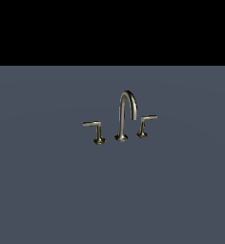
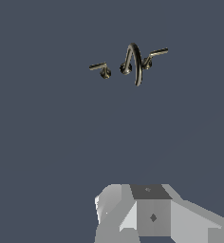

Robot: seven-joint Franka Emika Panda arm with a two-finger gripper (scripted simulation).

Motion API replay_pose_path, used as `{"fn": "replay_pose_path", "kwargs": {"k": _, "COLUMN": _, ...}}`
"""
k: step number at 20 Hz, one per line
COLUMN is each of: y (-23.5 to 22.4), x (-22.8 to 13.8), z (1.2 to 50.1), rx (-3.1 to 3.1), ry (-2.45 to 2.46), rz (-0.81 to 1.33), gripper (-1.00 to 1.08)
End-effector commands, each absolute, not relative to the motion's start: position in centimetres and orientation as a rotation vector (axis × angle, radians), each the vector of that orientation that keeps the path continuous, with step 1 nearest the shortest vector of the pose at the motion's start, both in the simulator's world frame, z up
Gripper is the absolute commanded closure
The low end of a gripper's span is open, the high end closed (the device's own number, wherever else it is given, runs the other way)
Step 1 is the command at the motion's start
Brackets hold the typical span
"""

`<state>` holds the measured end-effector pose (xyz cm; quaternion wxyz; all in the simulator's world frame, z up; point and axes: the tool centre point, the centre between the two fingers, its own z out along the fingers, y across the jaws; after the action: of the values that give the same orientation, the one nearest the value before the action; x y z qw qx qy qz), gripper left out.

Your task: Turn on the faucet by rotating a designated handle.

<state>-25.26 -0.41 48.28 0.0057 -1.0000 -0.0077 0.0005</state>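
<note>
Faucet (image 1: pixel 125 116) seated mid-floor (image 1: pixel 47 190), well off every edge. Handle (image 1: pixel 144 125) posted just beside spout — other lever opposite. Gripper (image 2: pixel 147 213) kept well apart, approach not begun; jaw state cannot be told.

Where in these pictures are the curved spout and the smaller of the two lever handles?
spout (image 1: pixel 126 112), exterior view, on the upright part of its arch.
smaller handle (image 1: pixel 144 125), exterior view, on its slim post below the bar.
</note>
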Motion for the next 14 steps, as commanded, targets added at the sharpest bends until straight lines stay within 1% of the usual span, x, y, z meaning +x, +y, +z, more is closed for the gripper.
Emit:
{"fn": "replay_pose_path", "kwargs": {"k": 1, "y": -0.4, "x": -25.3, "z": 48.3, "rx": -3.13, "ry": -0.024, "rz": 0.002, "gripper": 1.08}}
{"fn": "replay_pose_path", "kwargs": {"k": 9, "y": -2.1, "x": -24.9, "z": 48.3, "rx": -3.13, "ry": 0.0, "rz": 0.02, "gripper": 1.08}}
{"fn": "replay_pose_path", "kwargs": {"k": 14, "y": -2.1, "x": -24.9, "z": 48.3, "rx": -3.13, "ry": 0.002, "rz": 0.02, "gripper": 1.08}}
